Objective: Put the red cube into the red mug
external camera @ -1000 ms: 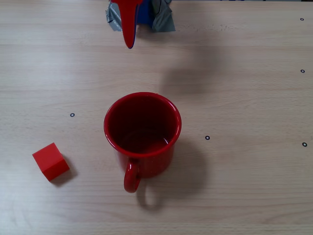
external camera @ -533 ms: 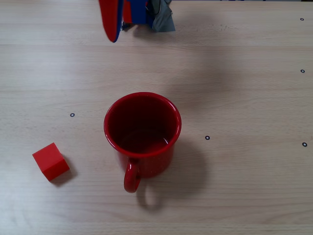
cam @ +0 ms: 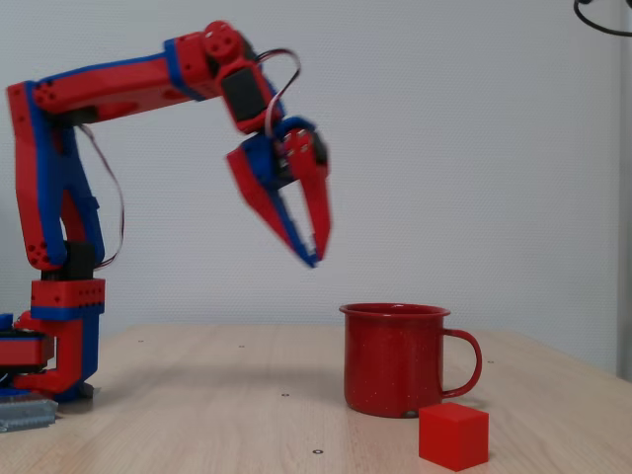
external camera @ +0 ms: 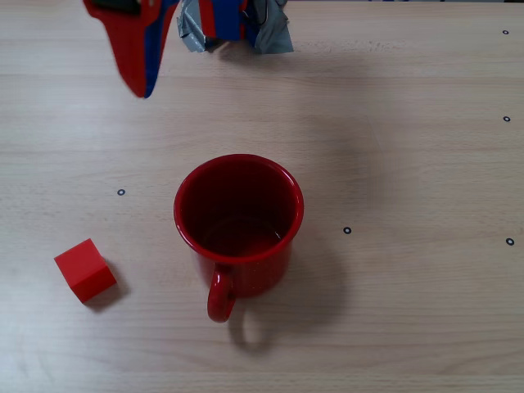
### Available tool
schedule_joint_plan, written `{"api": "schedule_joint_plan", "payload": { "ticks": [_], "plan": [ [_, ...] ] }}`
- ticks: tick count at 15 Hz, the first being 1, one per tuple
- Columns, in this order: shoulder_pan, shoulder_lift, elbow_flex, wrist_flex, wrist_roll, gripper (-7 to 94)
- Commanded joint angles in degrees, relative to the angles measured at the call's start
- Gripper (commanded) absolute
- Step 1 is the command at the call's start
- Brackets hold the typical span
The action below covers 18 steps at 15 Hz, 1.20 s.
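The red cube (external camera: 84,270) lies on the wooden table, left of and slightly nearer than the red mug (external camera: 237,225), which stands upright and empty with its handle toward the near edge. My gripper (external camera: 143,88) hovers high above the table at the far left, well away from both. From the side, my gripper (cam: 316,255) hangs point-down above and left of the red mug (cam: 393,360), its fingers meeting at the tips with nothing between them. The red cube (cam: 453,434) sits in front of the mug.
The arm's base (cam: 57,336) stands at the table's far edge, held down with grey tape (external camera: 274,33). Small black ring marks (external camera: 347,230) dot the wooden tabletop (external camera: 409,164).
In the overhead view my gripper has swung leftward and slightly toward the near side. The mug and cube have not moved.
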Motion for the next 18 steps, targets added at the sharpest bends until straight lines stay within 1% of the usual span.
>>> {"api": "schedule_joint_plan", "payload": {
  "ticks": [1, 4, 5, 9, 11, 12, 14, 16, 18],
  "plan": [
    [2.5, -3.7, -10.7, 2.0, 1.7, 0],
    [4.0, -21.9, -32.1, 9.8, 3.8, 0],
    [4.6, -26.7, -37.2, 11.0, 4.0, 1],
    [6.3, -39.2, -50.4, 12.1, 6.0, 10],
    [6.4, -43.6, -56.9, 15.7, 6.6, 16],
    [6.3, -44.9, -58.4, 17.6, 7.0, 22],
    [5.7, -46.1, -59.0, 20.3, 8.8, 39],
    [5.2, -46.7, -58.5, 21.3, 10.4, 50],
    [4.0, -48.6, -58.7, 21.3, 12.5, 53]
  ]
}}
